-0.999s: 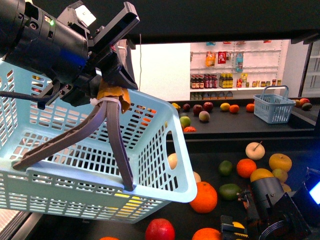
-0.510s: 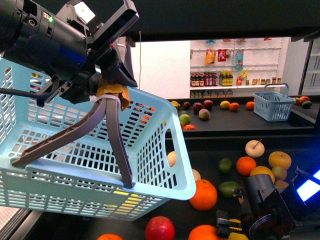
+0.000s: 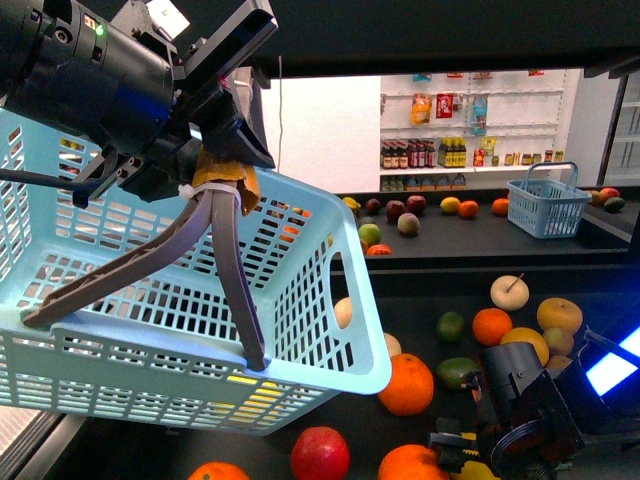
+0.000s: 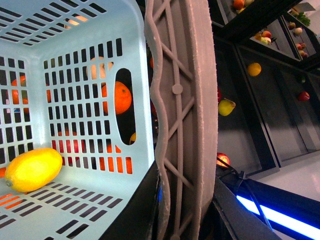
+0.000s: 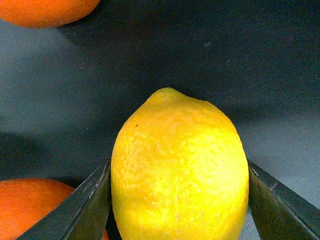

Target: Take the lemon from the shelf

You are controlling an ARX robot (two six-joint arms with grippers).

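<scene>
On the black shelf [image 5: 260,65], your right gripper [image 5: 179,210] pinches the lemon [image 5: 177,170] (left gripper [image 3: 225,172] clamps the basket handle [image 3: 232,290]); a jerky lift could squirt the smooth fruit out.

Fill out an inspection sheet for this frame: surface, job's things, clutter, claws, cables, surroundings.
Surface: black shelf tier, fruit scattered on it.
Job's things: lemon between the fingers of the right claw; another yellow lemon-like fruit lies in the light blue basket.
Clutter: orange, red apple, green fruit, golden apple.
Claws: left claw shut on the basket's grey handle, basket held tilted; right claw fingers against both sides of the lemon.
Cables: black cable beside the left arm.
Surroundings: second blue basket on the far tier; white racks with bottles behind.
</scene>
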